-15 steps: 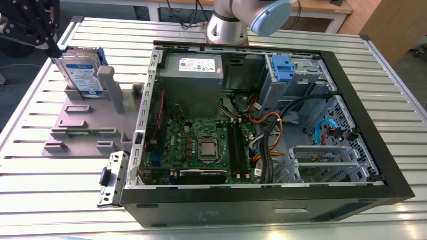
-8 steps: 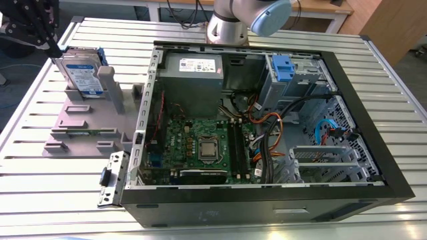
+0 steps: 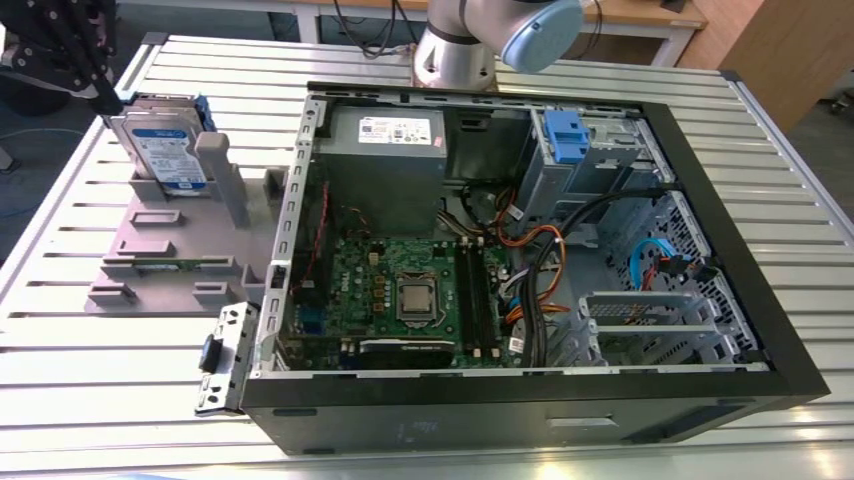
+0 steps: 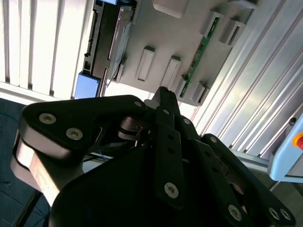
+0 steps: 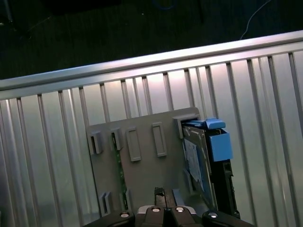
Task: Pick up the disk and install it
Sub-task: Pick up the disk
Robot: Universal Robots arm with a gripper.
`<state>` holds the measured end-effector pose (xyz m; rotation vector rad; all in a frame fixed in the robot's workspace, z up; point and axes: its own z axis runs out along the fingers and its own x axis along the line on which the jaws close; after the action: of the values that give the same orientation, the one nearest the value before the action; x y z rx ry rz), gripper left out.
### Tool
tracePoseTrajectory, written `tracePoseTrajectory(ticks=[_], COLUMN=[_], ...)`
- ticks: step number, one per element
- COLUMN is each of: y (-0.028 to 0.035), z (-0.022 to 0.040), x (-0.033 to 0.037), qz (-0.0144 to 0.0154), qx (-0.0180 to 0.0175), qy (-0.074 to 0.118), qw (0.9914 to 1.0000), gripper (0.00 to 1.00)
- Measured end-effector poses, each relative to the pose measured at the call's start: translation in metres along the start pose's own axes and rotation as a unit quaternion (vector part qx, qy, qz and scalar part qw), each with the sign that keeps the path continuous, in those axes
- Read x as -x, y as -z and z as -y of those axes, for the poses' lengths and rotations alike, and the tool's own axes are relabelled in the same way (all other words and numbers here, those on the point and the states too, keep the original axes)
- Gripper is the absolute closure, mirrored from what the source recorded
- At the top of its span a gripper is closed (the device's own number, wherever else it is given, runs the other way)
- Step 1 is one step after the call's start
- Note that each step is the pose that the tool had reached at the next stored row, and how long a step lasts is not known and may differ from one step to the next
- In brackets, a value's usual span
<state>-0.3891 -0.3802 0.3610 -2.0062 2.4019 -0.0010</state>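
The disk (image 3: 163, 150) stands upright on edge in the grey plastic stand (image 3: 174, 250), its white-and-blue label facing the exterior camera and its blue carrier bracket showing behind it. My black gripper (image 3: 103, 99) hangs just above and beside the disk's top edge at the exterior view's left, not touching it. Its fingers are shut with nothing between them. In the first wrist view the disk (image 5: 198, 163) sits at one end of the stand (image 5: 142, 175), off to the side of the gripper (image 5: 160, 193). The second wrist view shows the gripper (image 4: 163, 92), with the disk (image 4: 102, 42) beyond it.
The open computer case (image 3: 747, 250) lies on the slatted metal table (image 3: 80, 400). Inside it are a grey power supply (image 3: 387, 150), a green motherboard (image 3: 414, 290), cables and a blue-tabbed drive cage (image 3: 567, 135). The arm's base (image 3: 461, 50) stands behind the case.
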Motion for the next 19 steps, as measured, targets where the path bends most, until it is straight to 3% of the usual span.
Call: tracePoseTrajectory(ticks=[2,10,19], y=[-0.0001,0.0001,0.0], z=[-0.0001,-0.0007,-0.001], x=[0.0,-0.0001,-0.0002], qz=[0.0004,0.005,0.0054], qx=[0.0032,0.0044,0.0044], qy=[0.001,0.001,0.001], qw=[0.99999,0.99998,0.99998], gripper=[0.89,0.89,0.89])
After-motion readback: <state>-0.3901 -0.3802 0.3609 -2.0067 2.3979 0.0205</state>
